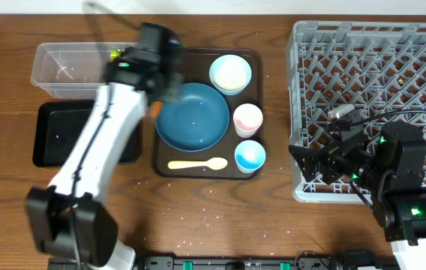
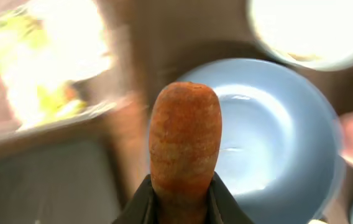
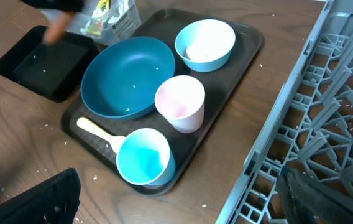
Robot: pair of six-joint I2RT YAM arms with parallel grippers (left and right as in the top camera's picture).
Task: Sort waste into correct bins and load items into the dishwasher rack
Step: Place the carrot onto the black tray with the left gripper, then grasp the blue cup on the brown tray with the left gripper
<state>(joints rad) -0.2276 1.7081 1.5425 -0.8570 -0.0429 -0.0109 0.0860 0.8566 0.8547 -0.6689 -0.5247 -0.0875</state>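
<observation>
**Left fingers** clamp the base of the orange sausage-like food piece. It is rough-skinned and round-tipped, and held above the glossy dark blue plate, likely for binning. The clear plastic tub lies at ten o'clock of the plate, the matte black tray at nine. **Right fingers** gape empty at the seven-o'clock corner of the grey lattice rack.

Arms: one white and black, one mostly black.
Left arm: long white link shells, black joint housings, black base block, small green light near the wrist; fingers matte black wedges. Right arm: black with a white link shell at the bottom edge, green status lights, thin black cable arching over it; fingers black, grainy.
</observation>
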